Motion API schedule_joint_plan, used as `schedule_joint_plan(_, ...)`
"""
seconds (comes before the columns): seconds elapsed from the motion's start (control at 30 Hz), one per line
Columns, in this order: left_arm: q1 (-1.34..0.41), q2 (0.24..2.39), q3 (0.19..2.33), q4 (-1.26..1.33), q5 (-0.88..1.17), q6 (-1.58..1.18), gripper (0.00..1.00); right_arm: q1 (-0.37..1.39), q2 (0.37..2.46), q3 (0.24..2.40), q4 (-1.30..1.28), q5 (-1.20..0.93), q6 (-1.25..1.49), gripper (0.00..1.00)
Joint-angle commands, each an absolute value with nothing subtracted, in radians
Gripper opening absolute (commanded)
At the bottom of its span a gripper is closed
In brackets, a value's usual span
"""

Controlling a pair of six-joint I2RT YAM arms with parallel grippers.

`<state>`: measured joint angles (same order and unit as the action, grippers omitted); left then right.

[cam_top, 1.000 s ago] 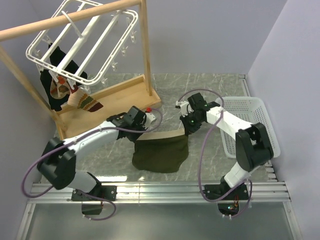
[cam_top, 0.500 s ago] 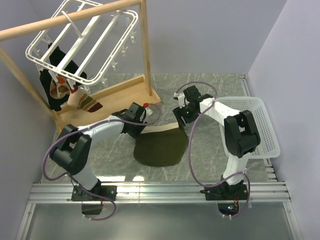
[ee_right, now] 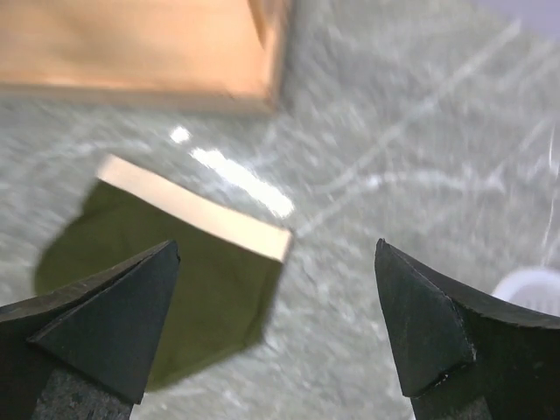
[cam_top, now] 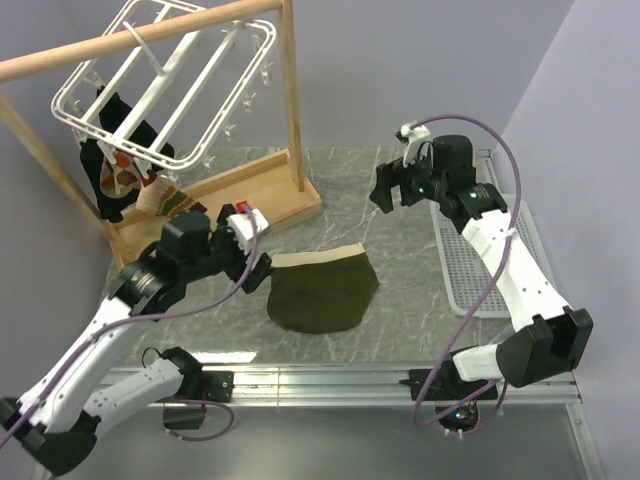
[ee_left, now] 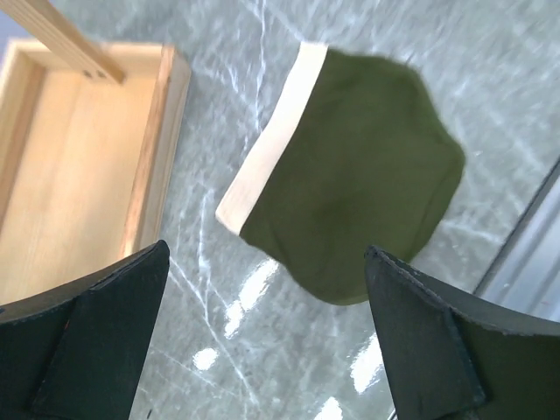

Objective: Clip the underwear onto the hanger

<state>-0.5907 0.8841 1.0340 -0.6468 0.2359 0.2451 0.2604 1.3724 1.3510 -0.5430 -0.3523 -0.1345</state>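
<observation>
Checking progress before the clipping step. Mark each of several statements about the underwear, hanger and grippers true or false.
The underwear lies flat on the table. True.
The left gripper grips the underwear. False: its jaws stand open and empty above it.
The right gripper is open. True.
The underwear is clipped to the hanger. False: it is on the table, apart from the hanger.

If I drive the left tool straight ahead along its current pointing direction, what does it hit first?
Most likely the underwear, lying flat on the table: in the wrist view it sits between the open fingers of the left tool. How far above it the tool is, I can't tell.
</observation>
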Motion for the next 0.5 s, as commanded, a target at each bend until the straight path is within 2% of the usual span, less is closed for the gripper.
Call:
schedule_joint_plan(0.0,-0.592,0.799,1.026,-0.640,0.278,0.169,0.99,0.264,1.384,1.397,-0.526,-0.419,-0.083,1.00)
schedule_joint_plan(0.13,-0.462,0.669,1.022,-0.588,0.322,0.091,0.99,0.233,1.396,1.430,-0.522,-0.550,-0.051,1.00)
schedule_joint_plan(0.3,-0.312,0.608,1.061,-0.578,0.216,-0.127,0.99,0.227,1.400,1.450,-0.468,-0.603,0.024,1.00)
schedule_joint_plan(0.47,-0.036,0.535,1.088,-0.560,0.233,-0.367,0.98,0.225,1.457,1.520,-0.462,-0.669,0.064,1.00)
